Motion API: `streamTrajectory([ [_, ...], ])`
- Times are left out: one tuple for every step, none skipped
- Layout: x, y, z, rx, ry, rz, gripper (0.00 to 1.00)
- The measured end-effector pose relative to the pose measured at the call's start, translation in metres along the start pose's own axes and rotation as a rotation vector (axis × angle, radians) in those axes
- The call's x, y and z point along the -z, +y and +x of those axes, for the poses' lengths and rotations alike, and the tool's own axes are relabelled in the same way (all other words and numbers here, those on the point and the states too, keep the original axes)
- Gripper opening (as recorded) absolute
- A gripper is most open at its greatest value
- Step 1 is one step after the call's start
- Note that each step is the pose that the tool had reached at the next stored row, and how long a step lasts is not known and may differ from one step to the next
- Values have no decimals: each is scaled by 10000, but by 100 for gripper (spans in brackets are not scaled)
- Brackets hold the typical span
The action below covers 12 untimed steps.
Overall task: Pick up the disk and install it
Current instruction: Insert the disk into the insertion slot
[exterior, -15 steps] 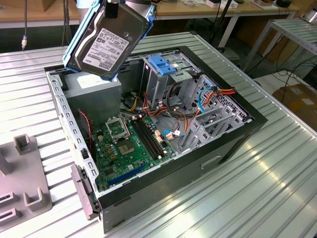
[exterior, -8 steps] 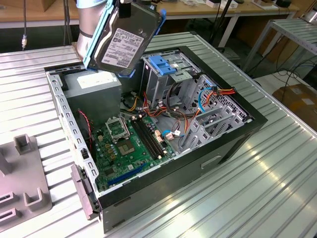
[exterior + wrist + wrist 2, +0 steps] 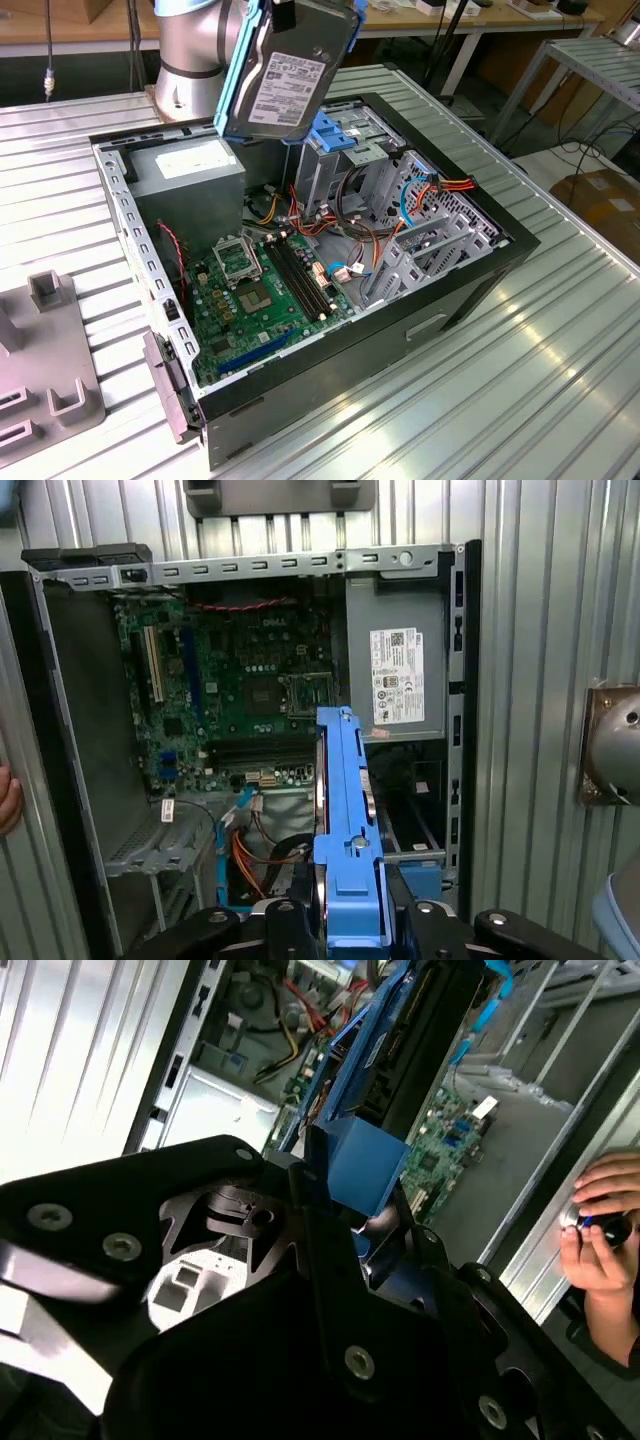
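While the pick-up reads as done and the install is in hand, the exterior view has the disk (image 3: 288,75) held tilted in the air, label outward, at about twelve o'clock over the open computer case (image 3: 470,290), with the drive cage (image 3: 345,140) just below toward five o'clock. In the second wrist view the gripper (image 3: 365,1220) is clamped on the blue carrier rail. In the first wrist view the disk runs edge-on above the motherboard (image 3: 250,690); by my judgement, seating it calls for squaring the rails to the cage guides.

Silver cylindrical arm (image 3: 188,52), matte black gripper (image 3: 347,1222) with silver screws (image 3: 360,1362)
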State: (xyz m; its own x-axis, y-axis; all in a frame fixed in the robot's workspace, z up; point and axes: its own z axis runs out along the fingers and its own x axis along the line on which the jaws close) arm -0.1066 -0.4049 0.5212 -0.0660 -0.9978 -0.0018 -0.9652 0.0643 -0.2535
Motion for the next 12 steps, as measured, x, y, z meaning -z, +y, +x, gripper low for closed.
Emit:
streamTrajectory([
  [0,0,0,3,10,199,37],
  [0,0,0,5,18,428,37],
  [0,0,0,6,25,615,37],
  [0,0,0,8,30,795,37],
  [0,0,0,11,39,982,37],
  [0,0,0,13,44,1173,37],
  [0,0,0,16,56,1377,37],
  [0,0,0,19,63,1578,37],
  [0,0,0,21,71,1772,37],
  [0,0,0,21,76,1994,37],
  [0,0,0,20,79,2193,37],
  [0,0,0,18,75,2423,37],
])
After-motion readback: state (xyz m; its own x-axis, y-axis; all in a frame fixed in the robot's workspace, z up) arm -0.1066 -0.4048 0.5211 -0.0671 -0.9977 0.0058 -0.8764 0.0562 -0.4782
